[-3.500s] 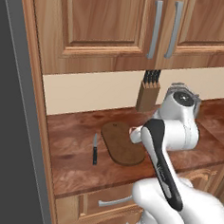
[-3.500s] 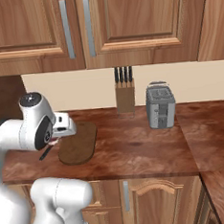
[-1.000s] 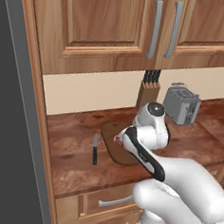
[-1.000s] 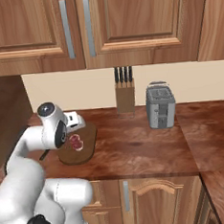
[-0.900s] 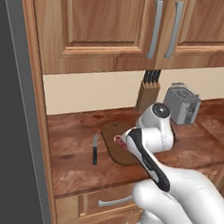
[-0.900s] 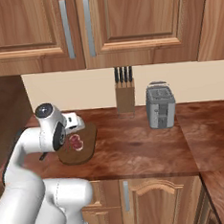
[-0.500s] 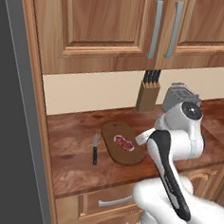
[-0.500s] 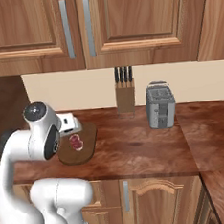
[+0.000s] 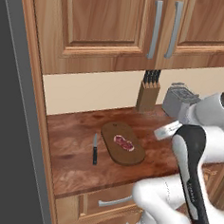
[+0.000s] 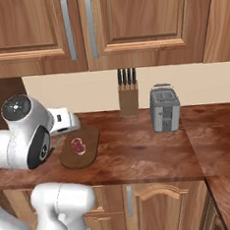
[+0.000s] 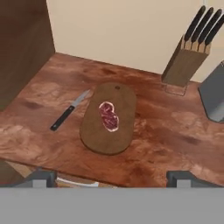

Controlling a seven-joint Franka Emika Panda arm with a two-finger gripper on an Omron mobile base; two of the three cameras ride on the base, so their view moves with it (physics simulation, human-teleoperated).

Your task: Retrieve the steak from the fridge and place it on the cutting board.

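No words, labels, brand names or numbers can be read on anything in these pictures.

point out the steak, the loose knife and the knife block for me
steak (image 11: 109, 116), hand view, middle of the meat.
loose knife (image 11: 62, 119), hand view, its dark handle.
knife block (image 11: 181, 65), hand view, wooden front face.

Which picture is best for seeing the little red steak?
The hand view: it looks down on the steak from above, so its red meat and pale marbling show plainly as it lies on the cutting board. The left base view shows it smaller, from the side, and the right base view shows it small beside the arm.
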